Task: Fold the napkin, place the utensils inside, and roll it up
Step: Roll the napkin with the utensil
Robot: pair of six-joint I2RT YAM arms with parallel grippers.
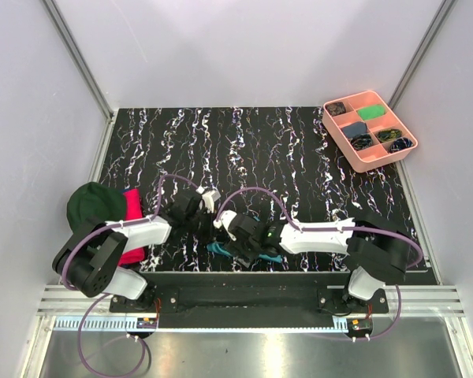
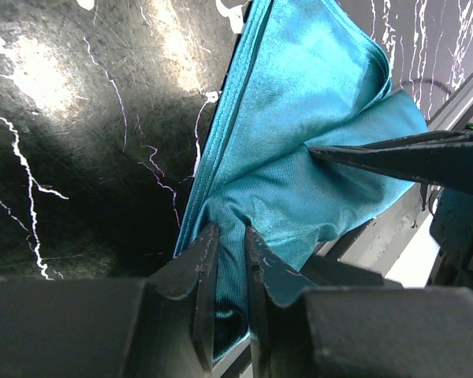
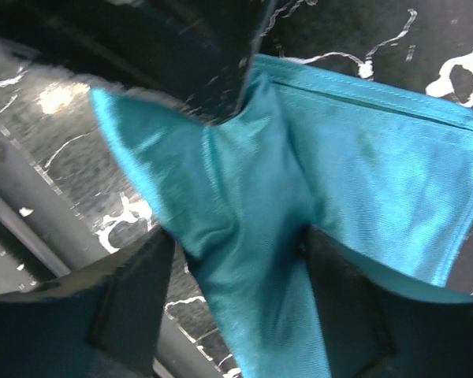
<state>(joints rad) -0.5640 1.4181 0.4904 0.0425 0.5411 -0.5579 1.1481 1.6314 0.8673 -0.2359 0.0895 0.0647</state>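
Soft goods here: the napkin, a thin, faintly glossy teal weave, light, limp, with no stiffness of its own, likely to slide over itself and sag wherever unsupported. Lies bunched just beyond the base rail, between the two arms, one stitched hem flat on the worktop and the rest heaped into ridges. Best taken at a hem or a corner, pinching through every layer at once; a pinch in mid-panel probably raises only a tent. Left gripper: jaws almost together, clamped on a gathered fold of the napkin close to the rail. Right gripper: jaws well apart, straddling a raised ridge of the same cloth without pinching it, nothing held. Cannot make out the utensils in any view. Judging by the crumpled lie, no square fold yet, so probably early in the folding step. Worktop black with white marble veining, smooth and shiny, with glare patches in the wrist views; little grip to expect from it, so the cloth apt to skate when dragged. At the left end of the rail, a dark green cap with a pink-red cloth up against it. Far from the rail, at the far right corner, a pink compartment tray holding small dark and green bits, too small to name. Plain pale walls closing in the worktop on three sides.
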